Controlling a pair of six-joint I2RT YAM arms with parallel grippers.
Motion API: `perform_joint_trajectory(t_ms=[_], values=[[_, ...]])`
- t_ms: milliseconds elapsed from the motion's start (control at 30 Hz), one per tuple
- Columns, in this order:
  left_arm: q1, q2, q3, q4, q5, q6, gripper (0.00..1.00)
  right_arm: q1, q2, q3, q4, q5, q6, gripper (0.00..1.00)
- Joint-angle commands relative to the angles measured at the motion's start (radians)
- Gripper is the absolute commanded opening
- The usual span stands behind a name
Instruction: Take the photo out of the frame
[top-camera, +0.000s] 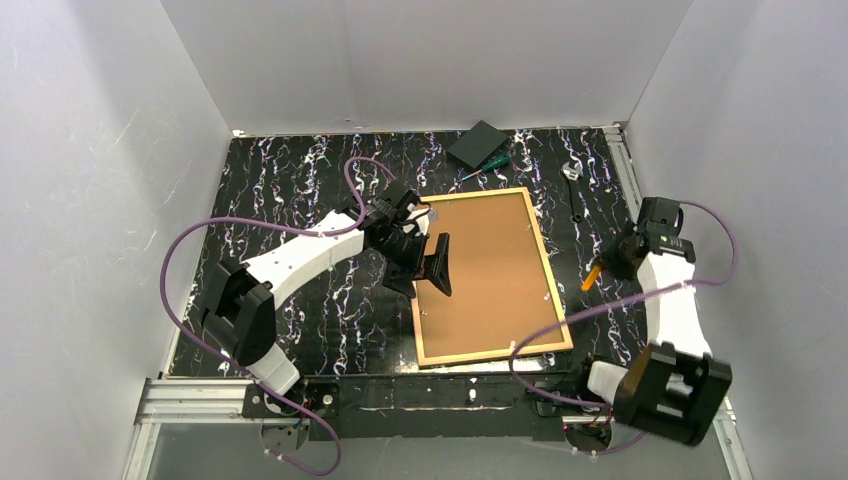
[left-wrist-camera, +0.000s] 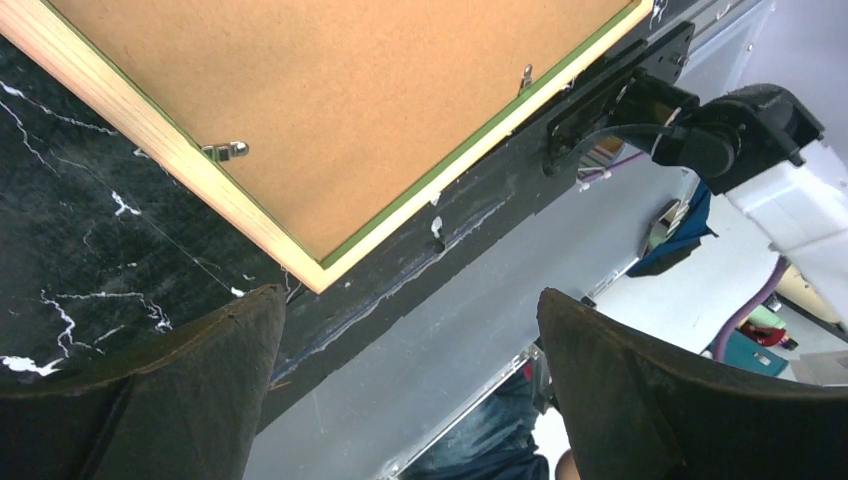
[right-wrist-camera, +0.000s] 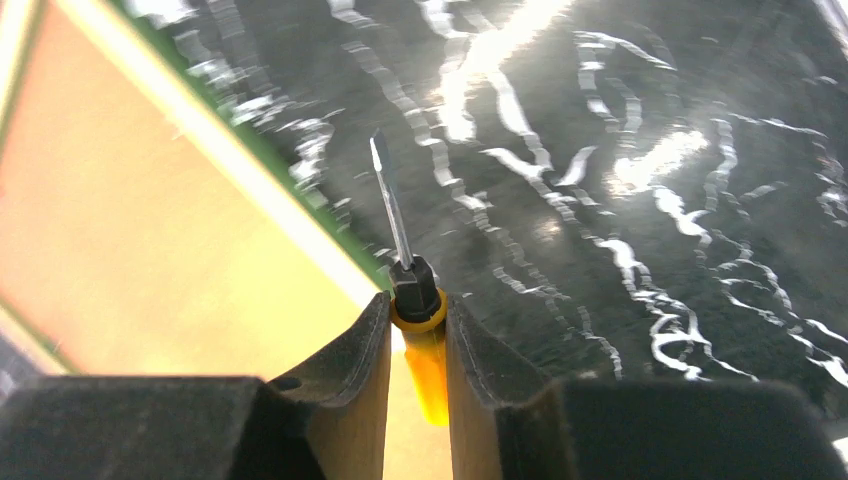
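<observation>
Two hands differ: the left hand (left-wrist-camera: 408, 300) is spread, the right hand (right-wrist-camera: 417, 320) pinched on a screwdriver (right-wrist-camera: 412, 282), whose tip should be eased under a clip (left-wrist-camera: 228, 151) of the frame (left-wrist-camera: 130, 110).

My black marbled table (top-camera: 300, 190) carries the frame (top-camera: 549, 268) face down, with a black pad (top-camera: 482, 143) and a green screwdriver (top-camera: 488, 165) beyond it.
</observation>
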Motion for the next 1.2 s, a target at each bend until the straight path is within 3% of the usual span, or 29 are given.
perform_joint_trajectory(t_ms=[0,100,233,400,600,733,967,1167], values=[[0.003,-0.024,-0.010,-0.014,-0.035,0.000,0.98,0.085,-0.186,0.019,-0.014,-0.238,-0.100,0.01],[0.006,-0.043,-0.023,0.086,-0.004,-0.113,0.98,0.282,-0.250,-0.027,0.052,-0.395,-0.049,0.01],[0.002,-0.008,-0.030,0.315,0.100,-0.329,0.98,0.627,-0.251,-0.115,0.236,-0.422,0.120,0.01],[-0.002,-0.001,-0.084,0.482,0.175,-0.422,0.90,0.841,-0.244,-0.234,0.524,-0.466,0.220,0.01],[-0.001,-0.034,-0.137,0.386,0.143,-0.318,0.81,0.965,-0.198,-0.208,0.513,-0.372,0.210,0.01],[-0.003,-0.039,-0.160,0.389,0.141,-0.336,0.71,0.983,-0.209,-0.241,0.588,-0.367,0.245,0.01],[-0.002,-0.009,-0.166,0.411,0.176,-0.390,0.46,1.026,-0.158,-0.189,0.607,-0.319,0.258,0.01],[-0.005,-0.004,-0.169,0.398,0.173,-0.400,0.20,1.076,-0.107,-0.079,0.480,-0.156,0.278,0.01]])
